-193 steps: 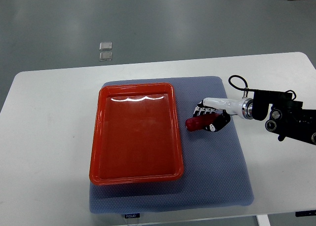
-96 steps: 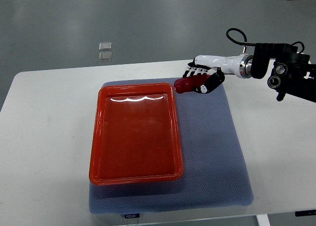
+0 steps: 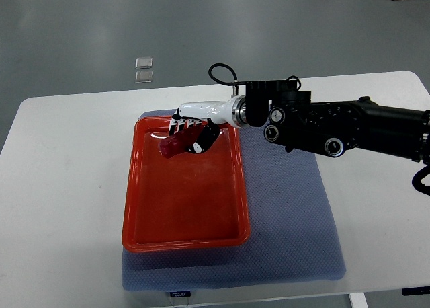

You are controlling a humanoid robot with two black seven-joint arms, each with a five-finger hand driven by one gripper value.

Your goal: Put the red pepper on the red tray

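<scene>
The red tray (image 3: pixel 185 210) lies on a blue-grey mat on the white table. My right hand (image 3: pixel 191 133) reaches in from the right and is over the tray's far part. Its fingers are shut on the red pepper (image 3: pixel 173 144), which sticks out to the left of the hand. Whether the pepper touches the tray floor or hangs just above it cannot be told. The left arm is not in view.
The blue-grey mat (image 3: pixel 295 214) covers the table's middle under the tray. The white table (image 3: pixel 67 187) extends left and right of it. Two small pale squares (image 3: pixel 144 69) lie on the floor beyond the table's far edge.
My right hand has carried the red pepper up off the mat and then left, from beside the tray's far right corner to over the tray's far part. The arm now stretches across the mat.
</scene>
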